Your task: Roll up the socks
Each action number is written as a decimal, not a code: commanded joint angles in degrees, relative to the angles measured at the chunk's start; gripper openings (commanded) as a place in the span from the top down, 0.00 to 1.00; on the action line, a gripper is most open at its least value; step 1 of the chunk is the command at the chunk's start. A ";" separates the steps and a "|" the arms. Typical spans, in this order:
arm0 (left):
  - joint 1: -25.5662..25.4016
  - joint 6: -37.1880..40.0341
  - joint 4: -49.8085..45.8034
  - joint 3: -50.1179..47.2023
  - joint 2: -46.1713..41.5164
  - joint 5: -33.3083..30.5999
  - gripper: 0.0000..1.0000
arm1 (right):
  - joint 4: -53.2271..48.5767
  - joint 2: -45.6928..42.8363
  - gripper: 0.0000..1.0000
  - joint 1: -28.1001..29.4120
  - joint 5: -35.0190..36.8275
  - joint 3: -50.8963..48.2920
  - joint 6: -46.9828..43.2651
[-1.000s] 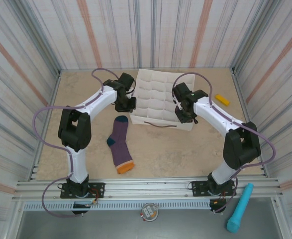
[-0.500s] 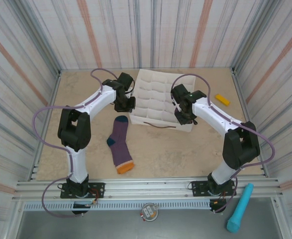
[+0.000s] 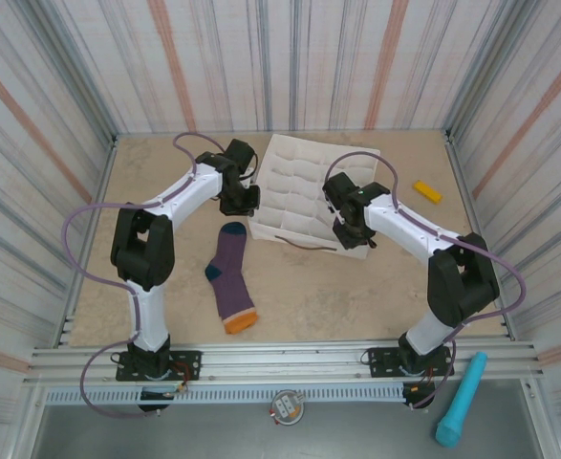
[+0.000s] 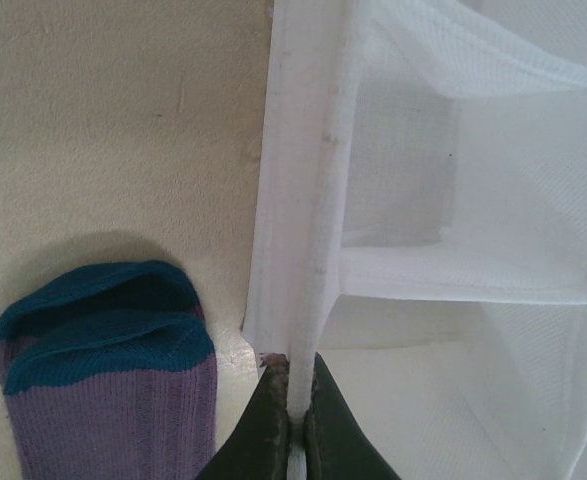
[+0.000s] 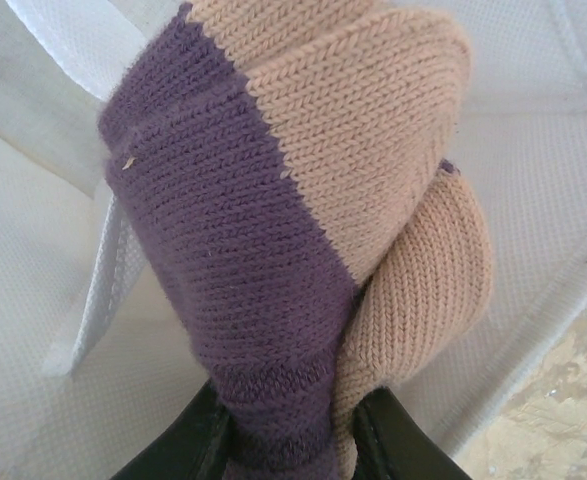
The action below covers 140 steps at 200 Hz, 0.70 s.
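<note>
purple rolled sock (image 5: 263, 230), clenched in the right gripper (image 5: 291, 432), hangs over the tray (image 3: 294, 182); left gripper (image 4: 291, 405) pinches its rim, flat sock (image 3: 232, 274) nearer that arm.

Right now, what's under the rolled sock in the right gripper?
Under the rolled sock, clamped in the right gripper, lies the white tray; its fabric shows around the bundle. The compartment directly beneath is covered by the sock, so its contents cannot be seen.

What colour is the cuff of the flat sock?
Teal. The cuff shows best in the left wrist view.
</note>
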 commanded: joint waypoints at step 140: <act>1.53 -2.55 -1.22 1.30 0.94 0.98 1.00 | -1.68 6.14 0.99 0.13 -2.99 -3.98 4.69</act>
